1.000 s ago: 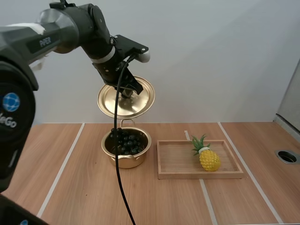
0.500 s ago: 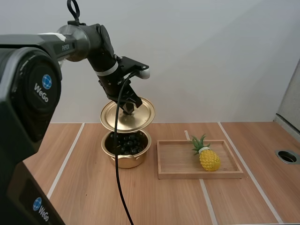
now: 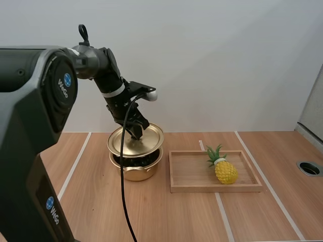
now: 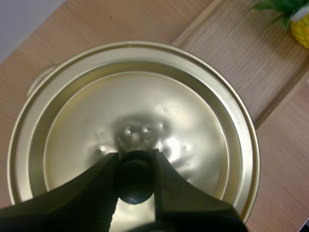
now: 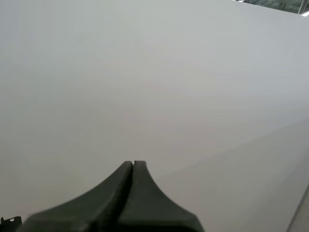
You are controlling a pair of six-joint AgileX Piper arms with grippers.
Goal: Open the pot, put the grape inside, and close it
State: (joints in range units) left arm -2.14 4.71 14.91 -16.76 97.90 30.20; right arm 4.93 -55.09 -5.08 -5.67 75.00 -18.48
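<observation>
Lid lowered, tilted over pot; tray with pineapple beside.

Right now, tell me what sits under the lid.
The lid, held by its knob in my left gripper, is tilted over the pot. Dark grapes show through the gap at the front rim. The rest of the pot's inside is covered.
</observation>
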